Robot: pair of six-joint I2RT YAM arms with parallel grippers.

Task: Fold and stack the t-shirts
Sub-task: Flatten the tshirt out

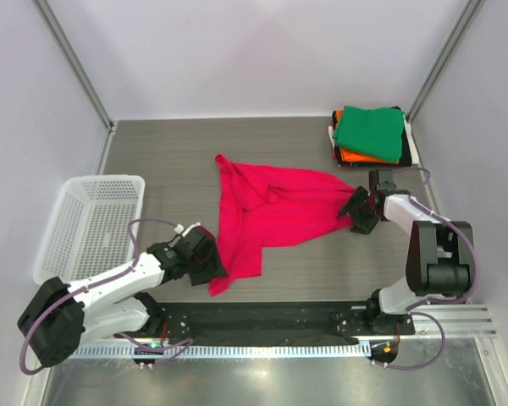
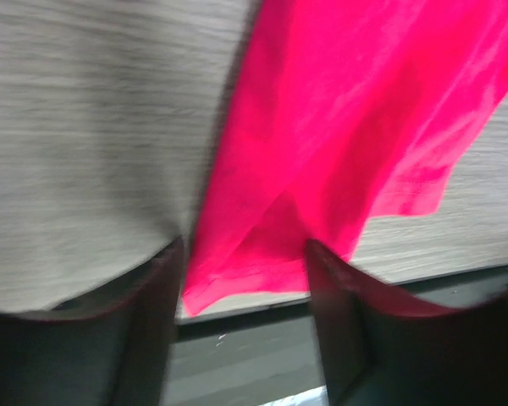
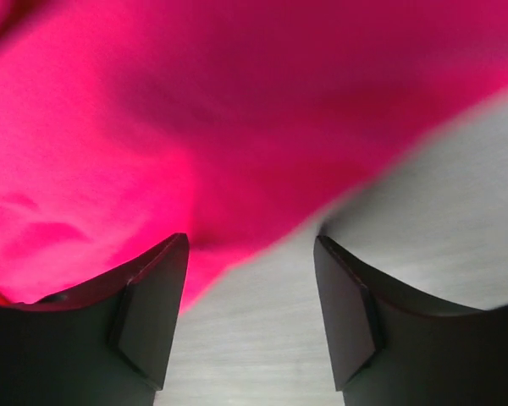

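Left wrist view: the left gripper [image 2: 244, 249] has its two fingers wide apart, with the near-left corner of the pink-red t-shirt [image 1: 267, 207] between them, unpinched. The right gripper [image 3: 252, 245] is likewise spread, one finger at the shirt's right tip. One pink-red shirt lies crumpled on the table [image 1: 169, 161]. One folded stack [image 1: 371, 134], green over orange, dark and white, sits just beyond the shirt's right tip. One basket [image 1: 102, 179] stands to the shirt's left.
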